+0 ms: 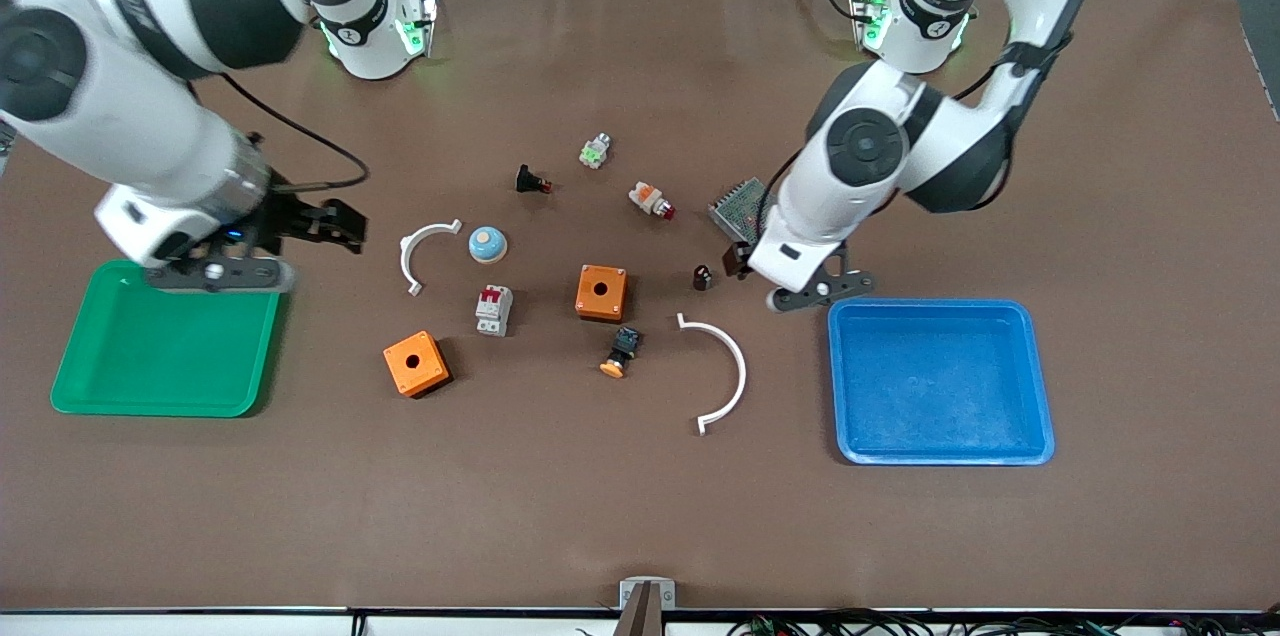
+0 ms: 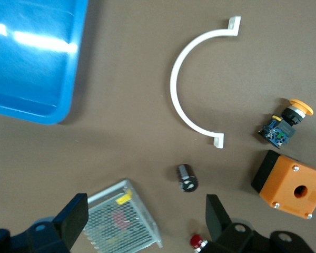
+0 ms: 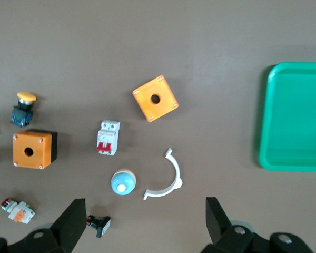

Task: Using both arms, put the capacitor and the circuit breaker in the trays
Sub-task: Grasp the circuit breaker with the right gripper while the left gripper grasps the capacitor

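Both claws gape empty: left claw (image 1: 740, 266) over stubby capacitor (image 1: 702, 277), right claw (image 1: 335, 226) near blocky circuit breaker (image 1: 494, 309).

capacitor (image 1: 702, 277), circuit breaker (image 1: 494, 309), apart

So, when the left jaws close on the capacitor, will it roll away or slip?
Probably it can roll: the capacitor is a stubby cylinder lying on its side on the flat brown mat. It looks very small and likely light, so a nudge may shift it. Its dark sleeve looks smooth, so it might slip. The left gripper is open above it.
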`<state>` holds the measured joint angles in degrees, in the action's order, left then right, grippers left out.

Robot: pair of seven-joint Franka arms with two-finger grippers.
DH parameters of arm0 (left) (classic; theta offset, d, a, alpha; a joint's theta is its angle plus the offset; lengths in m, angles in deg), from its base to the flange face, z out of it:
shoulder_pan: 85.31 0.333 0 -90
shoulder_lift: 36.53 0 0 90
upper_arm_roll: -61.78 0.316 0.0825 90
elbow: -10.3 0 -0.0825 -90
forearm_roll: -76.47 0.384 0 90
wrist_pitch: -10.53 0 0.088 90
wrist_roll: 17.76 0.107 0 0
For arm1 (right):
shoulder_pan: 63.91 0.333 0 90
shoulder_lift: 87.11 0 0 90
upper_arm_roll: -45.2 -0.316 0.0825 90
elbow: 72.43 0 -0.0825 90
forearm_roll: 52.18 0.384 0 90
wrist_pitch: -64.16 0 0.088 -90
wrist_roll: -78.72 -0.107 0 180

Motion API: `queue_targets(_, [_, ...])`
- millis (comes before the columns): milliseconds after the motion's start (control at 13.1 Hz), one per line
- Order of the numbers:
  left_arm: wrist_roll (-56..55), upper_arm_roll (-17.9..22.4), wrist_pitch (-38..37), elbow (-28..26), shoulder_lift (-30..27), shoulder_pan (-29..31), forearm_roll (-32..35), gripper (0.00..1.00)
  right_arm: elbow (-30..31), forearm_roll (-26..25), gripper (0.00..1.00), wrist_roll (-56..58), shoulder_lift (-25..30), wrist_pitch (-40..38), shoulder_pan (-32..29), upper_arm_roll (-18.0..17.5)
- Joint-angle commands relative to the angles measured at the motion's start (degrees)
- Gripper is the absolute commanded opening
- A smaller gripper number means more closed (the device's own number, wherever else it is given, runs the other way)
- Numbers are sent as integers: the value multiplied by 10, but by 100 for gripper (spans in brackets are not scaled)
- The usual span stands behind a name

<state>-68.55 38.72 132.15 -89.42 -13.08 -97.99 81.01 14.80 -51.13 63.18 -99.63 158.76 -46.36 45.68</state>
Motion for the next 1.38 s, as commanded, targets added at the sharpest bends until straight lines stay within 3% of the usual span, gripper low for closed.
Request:
queue_targets(0, [-80,-1,50,6,47,-28,16,94,-6,0,100,-12,-49,5,38,5])
queue_targets(153, [-110,1,80,3,78,-46,17,87,0,1,100,-57,-78,33,57,5])
queue_targets(306, [-137,3,104,3,106,-61,23,82,54,2,100,-117,-81,104,74,4])
queue_targets(535, [-191,3,114,5,142,-68,89,74,128,49,100,-119,-81,218,76,4])
queue_targets(688, [-201,2,123,6,156,-70,97,71,161,49,100,-116,-97,290,78,5])
queue_targets(917, [-202,3,137,6,170,-74,98,64,168,49,100,-112,-121,316,73,5])
queue_targets(1146, [-201,3,137,4,172,-75,100,51,181,49,100,-112,-143,359,75,6])
queue_targets(1299, [-200,4,137,5,173,-75,100,36,196,48,99,-112,-153,397,78,5])
